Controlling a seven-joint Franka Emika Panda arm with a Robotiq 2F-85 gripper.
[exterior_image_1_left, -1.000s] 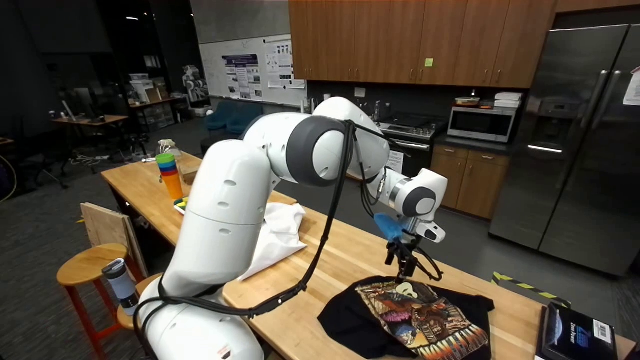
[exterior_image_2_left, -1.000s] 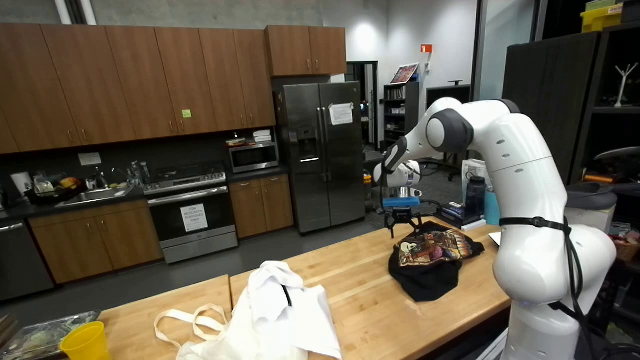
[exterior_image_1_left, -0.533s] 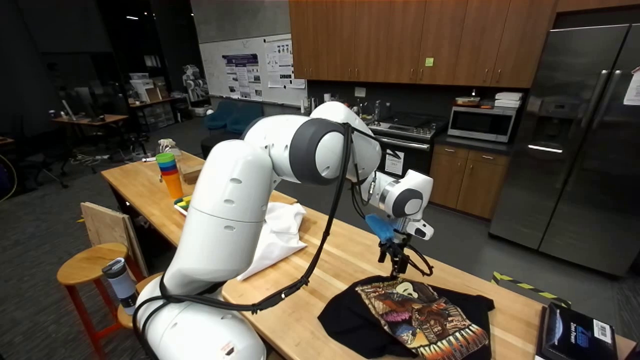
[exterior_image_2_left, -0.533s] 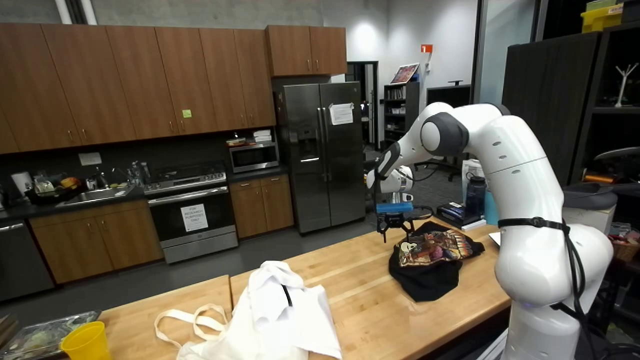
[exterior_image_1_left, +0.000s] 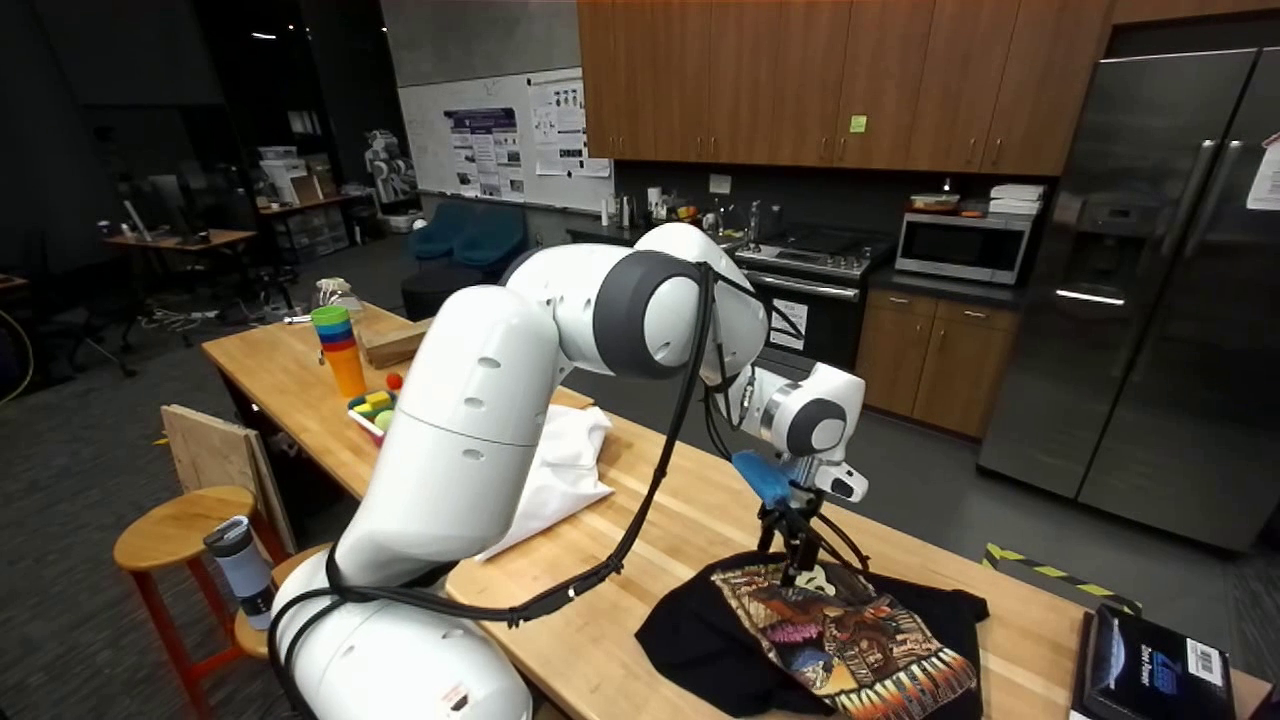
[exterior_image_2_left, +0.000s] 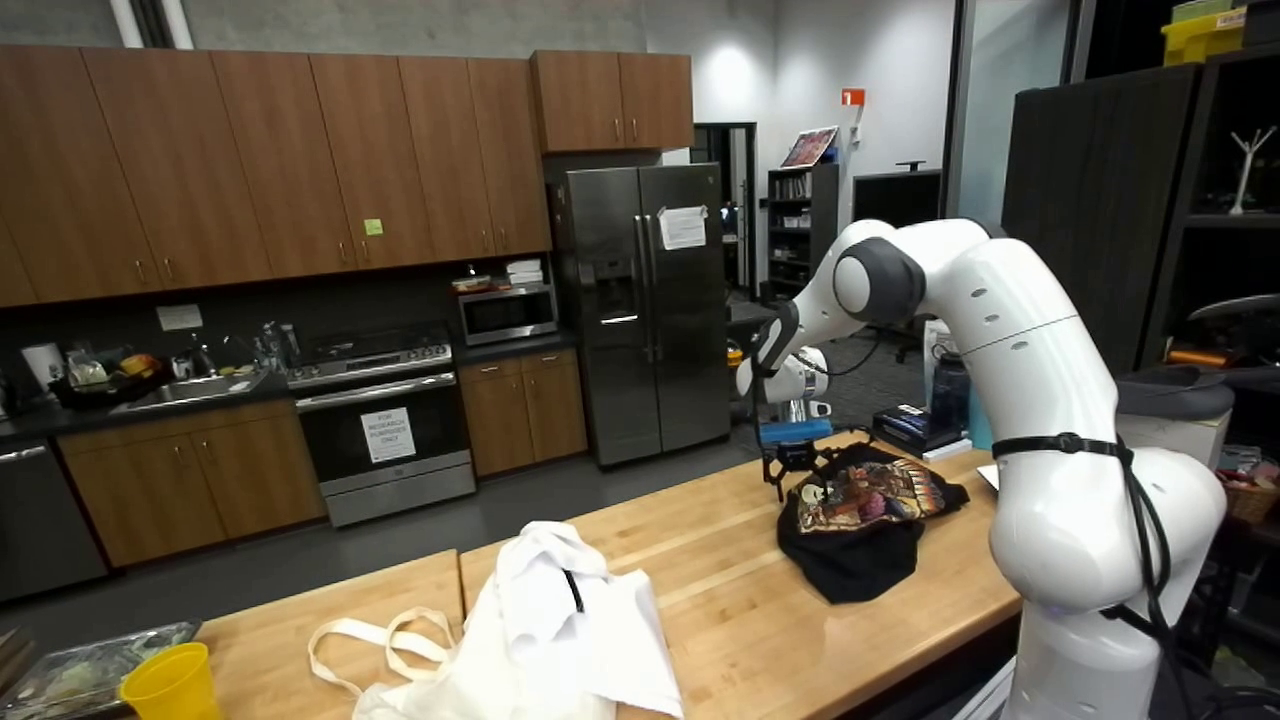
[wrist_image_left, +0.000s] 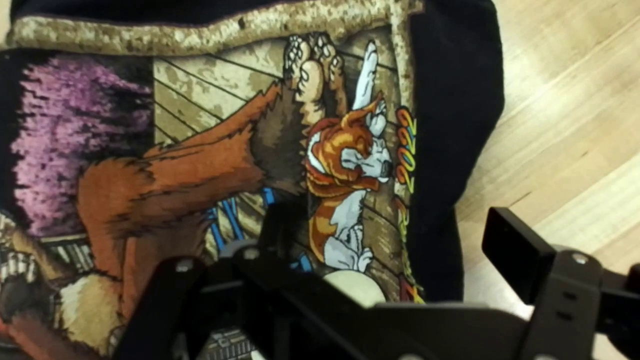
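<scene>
Holding nothing between widely parted jaws, the black gripper (wrist_image_left: 395, 245) hides part of the printed black cloth (wrist_image_left: 240, 145), which lies loosely spread on the smooth wooden table (exterior_image_1_left: 680, 510), cut off in the wrist view; whether they touch is unclear

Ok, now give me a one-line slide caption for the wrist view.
Open claw spanning the edge of a black printed cloth that lies on a wooden tabletop.
</scene>
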